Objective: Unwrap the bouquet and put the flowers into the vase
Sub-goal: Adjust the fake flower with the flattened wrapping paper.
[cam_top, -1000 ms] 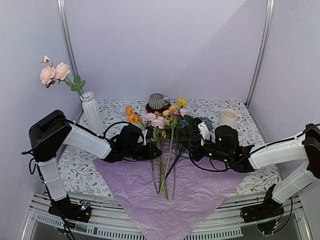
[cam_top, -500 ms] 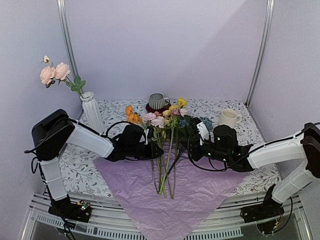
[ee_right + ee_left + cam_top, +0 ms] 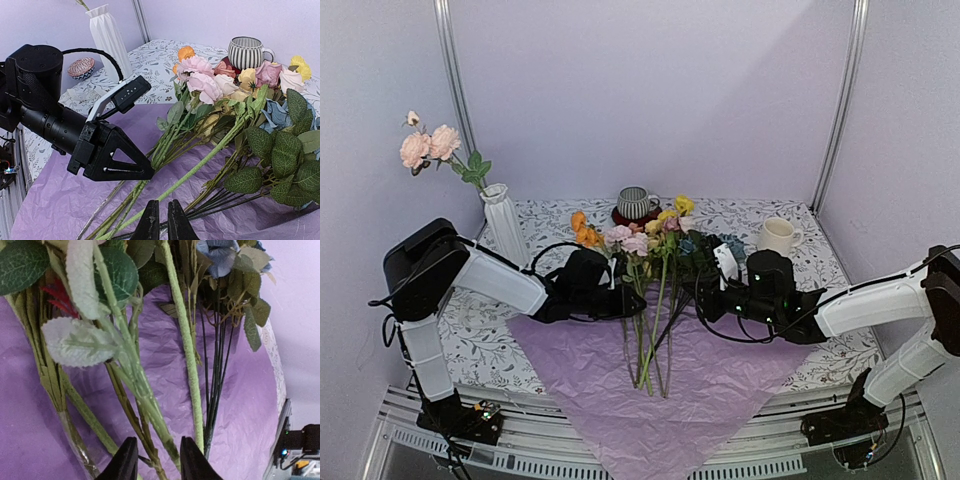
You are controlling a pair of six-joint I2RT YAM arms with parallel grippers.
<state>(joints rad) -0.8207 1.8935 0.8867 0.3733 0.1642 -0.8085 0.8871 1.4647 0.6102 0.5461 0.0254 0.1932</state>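
Left jaws, slightly apart, straddle green artificial flower stems (image 3: 185, 340) on one crinkled lilac paper sheet (image 3: 240, 390); right jaws are nearly together; one ribbed white vase (image 3: 506, 225), one grey striped mug (image 3: 636, 203), one cream mug (image 3: 777, 236).

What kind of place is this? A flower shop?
Likely a robot practice booth, not a shop: plain walls and metal poles box in one table, with two robot arms bolted at its near edge.

A grey striped mug (image 3: 637, 202) sat on a dark red saucer (image 3: 619, 217) at the back of the floral-patterned counter (image 3: 480, 340). A cream mug (image 3: 777, 236) stood well apart to its right.
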